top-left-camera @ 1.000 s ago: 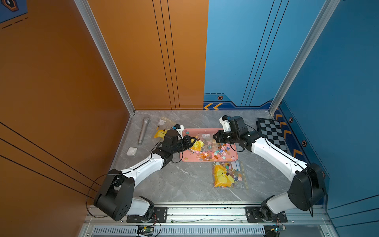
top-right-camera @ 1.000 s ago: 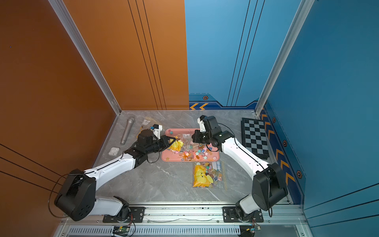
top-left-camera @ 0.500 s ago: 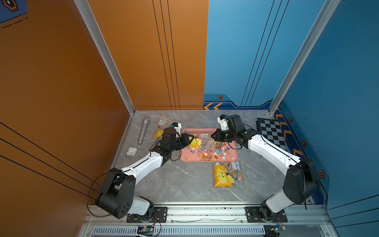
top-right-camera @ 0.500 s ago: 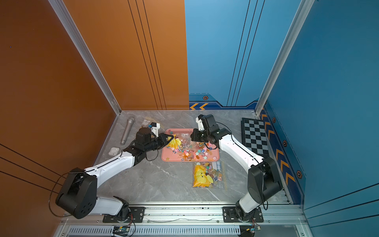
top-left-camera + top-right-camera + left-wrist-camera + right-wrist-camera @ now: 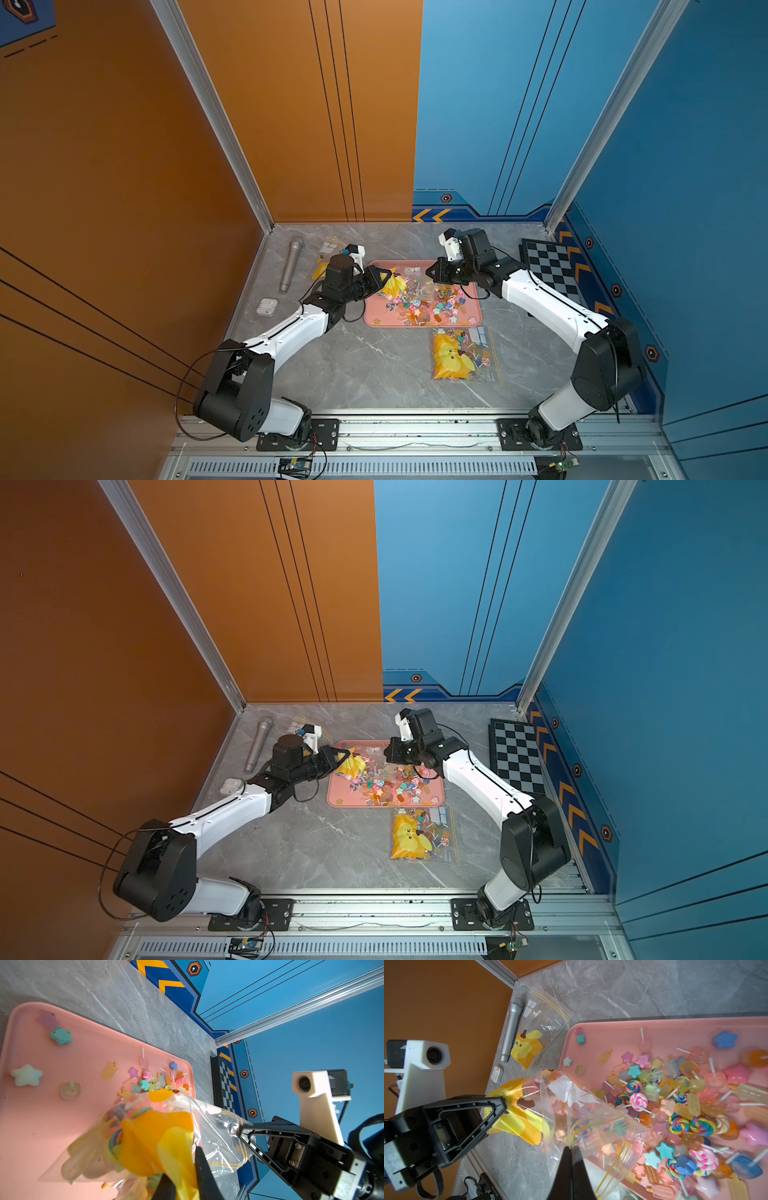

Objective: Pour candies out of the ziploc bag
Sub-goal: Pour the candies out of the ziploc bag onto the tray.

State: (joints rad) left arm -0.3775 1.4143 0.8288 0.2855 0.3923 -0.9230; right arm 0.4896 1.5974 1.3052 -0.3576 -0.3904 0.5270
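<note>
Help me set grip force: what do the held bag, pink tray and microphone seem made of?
The held bag looks like thin glossy plastic film: creased, see-through. The pink tray is probably moulded plastic, matte, rounded rim. The microphone seems brushed metal: silvery sheen, mesh head.

- Centre of both top views: the candies (image 5: 419, 305) are too small for shapes.
- My left wrist view: the ziploc bag (image 5: 145, 1142) is blurred.
- My right wrist view: the pink tray (image 5: 612, 1032) runs off-frame.

arms (image 5: 286, 332): white links | joints (image 5: 232, 395): black | camera mounts (image 5: 318, 1097): white
</note>
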